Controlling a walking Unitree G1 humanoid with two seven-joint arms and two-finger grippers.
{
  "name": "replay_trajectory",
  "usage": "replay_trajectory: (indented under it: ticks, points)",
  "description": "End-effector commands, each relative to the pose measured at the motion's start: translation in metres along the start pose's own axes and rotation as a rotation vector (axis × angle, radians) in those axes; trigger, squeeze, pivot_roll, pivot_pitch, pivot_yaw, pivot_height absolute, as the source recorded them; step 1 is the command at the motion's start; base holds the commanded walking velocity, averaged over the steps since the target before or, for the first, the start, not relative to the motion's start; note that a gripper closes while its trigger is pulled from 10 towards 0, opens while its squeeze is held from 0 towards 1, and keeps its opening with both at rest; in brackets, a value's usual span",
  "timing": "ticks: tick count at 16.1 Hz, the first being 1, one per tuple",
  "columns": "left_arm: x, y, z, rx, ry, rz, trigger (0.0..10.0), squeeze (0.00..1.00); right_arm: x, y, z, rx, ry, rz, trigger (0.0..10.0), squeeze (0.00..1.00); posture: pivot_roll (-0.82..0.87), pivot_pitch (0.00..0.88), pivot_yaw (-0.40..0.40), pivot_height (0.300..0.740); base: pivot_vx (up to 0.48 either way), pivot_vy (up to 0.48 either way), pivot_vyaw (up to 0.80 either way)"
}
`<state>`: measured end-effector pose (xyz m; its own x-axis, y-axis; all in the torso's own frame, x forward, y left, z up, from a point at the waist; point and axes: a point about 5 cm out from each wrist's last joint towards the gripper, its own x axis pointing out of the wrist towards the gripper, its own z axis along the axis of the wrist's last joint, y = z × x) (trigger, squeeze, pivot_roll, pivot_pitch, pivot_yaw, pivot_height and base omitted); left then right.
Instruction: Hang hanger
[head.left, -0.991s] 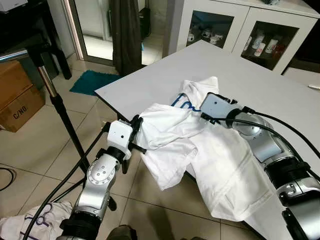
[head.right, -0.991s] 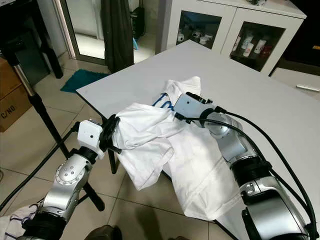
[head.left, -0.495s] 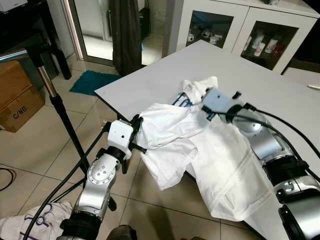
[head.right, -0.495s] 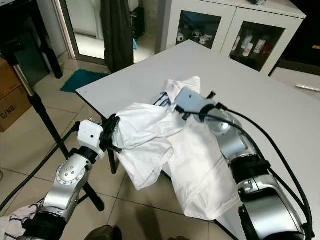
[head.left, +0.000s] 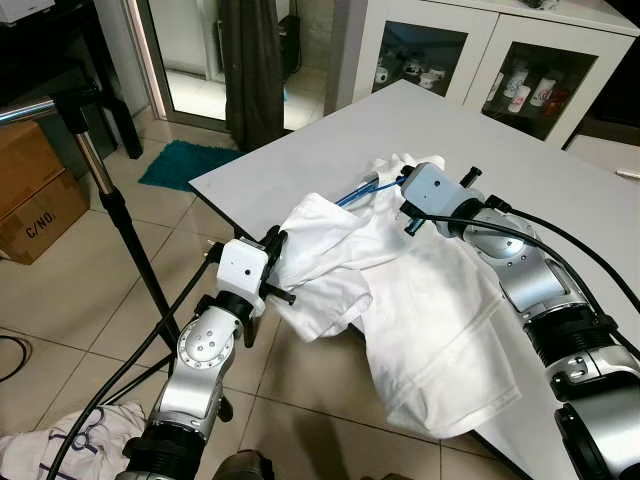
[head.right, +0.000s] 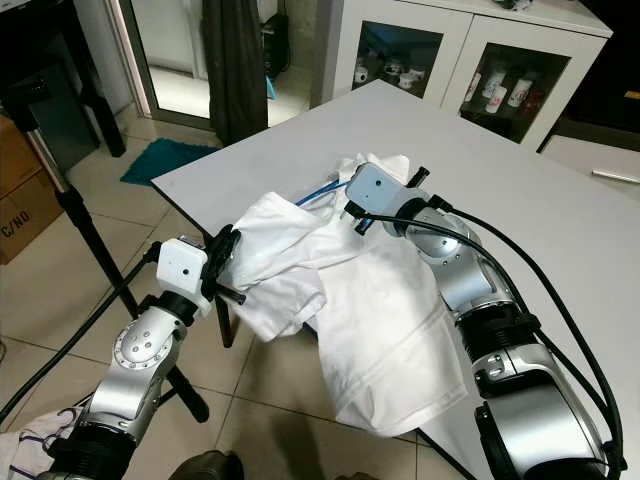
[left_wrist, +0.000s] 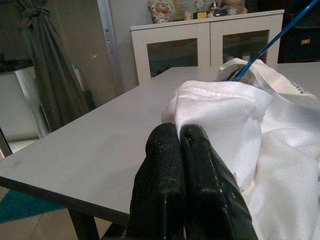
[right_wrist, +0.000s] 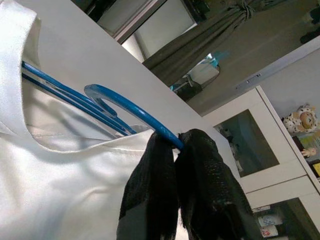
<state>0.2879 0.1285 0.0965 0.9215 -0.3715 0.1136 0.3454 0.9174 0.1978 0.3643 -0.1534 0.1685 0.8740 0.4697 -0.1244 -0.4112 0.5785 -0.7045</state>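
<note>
I see my right gripper (right_wrist: 172, 150) pinched tight on the thin blue plastic hanger (right_wrist: 117, 102); my left gripper (left_wrist: 179, 150) clamps the white cotton shirt (head.left: 420, 300) just beside the grey table (head.left: 330, 140) edge.

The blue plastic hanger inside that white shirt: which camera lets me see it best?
The right wrist view: the blue plastic hanger shows its curved hook and twin bars up close, pinched in the right gripper. Both eye views catch short blue bars poking from the white shirt. The left wrist view shows one thin blue rod.

Glossy blue plastic hanger (right_wrist: 115, 102), smooth white cloth shirt (head.left: 420, 310), matt grey table (head.left: 330, 150).
</note>
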Motion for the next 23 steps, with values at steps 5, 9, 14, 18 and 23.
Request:
replay_trajectory:
  ticks: [5, 9, 14, 18, 23]
  points:
    - [0.005, -0.005, 0.007, 0.098, -0.035, -0.048, 10.0, 0.00, 0.000, -0.016, 0.006, 0.133, -0.042, -0.094, 0.0, 0.00, 0.00, 0.013, -0.058, 0.740, 0.000, 0.000, 0.00]
    - [0.008, -0.002, 0.025, 0.321, -0.108, -0.062, 10.0, 0.00, -0.005, -0.018, -0.005, 0.033, -0.004, -0.095, 0.0, 0.00, 0.00, 0.011, -0.045, 0.740, 0.000, 0.000, 0.00]
    - [0.006, 0.007, 0.054, 0.496, -0.228, -0.063, 10.0, 0.00, -0.006, -0.029, -0.015, 0.105, 0.065, -0.184, 0.0, 0.00, 0.01, 0.010, -0.038, 0.740, 0.000, 0.000, 0.00]
    - [-0.013, 0.018, 0.036, 0.489, -0.148, -0.020, 10.0, 0.00, -0.012, -0.051, -0.028, 0.202, 0.132, -0.308, 0.0, 0.00, 0.02, 0.007, -0.040, 0.740, 0.000, 0.000, 0.00]
    - [-0.024, 0.022, 0.020, 0.495, -0.082, -0.008, 10.0, 0.00, -0.012, -0.063, -0.028, 0.280, 0.122, -0.340, 0.0, 0.00, 0.03, 0.003, -0.042, 0.740, 0.000, 0.000, 0.00]
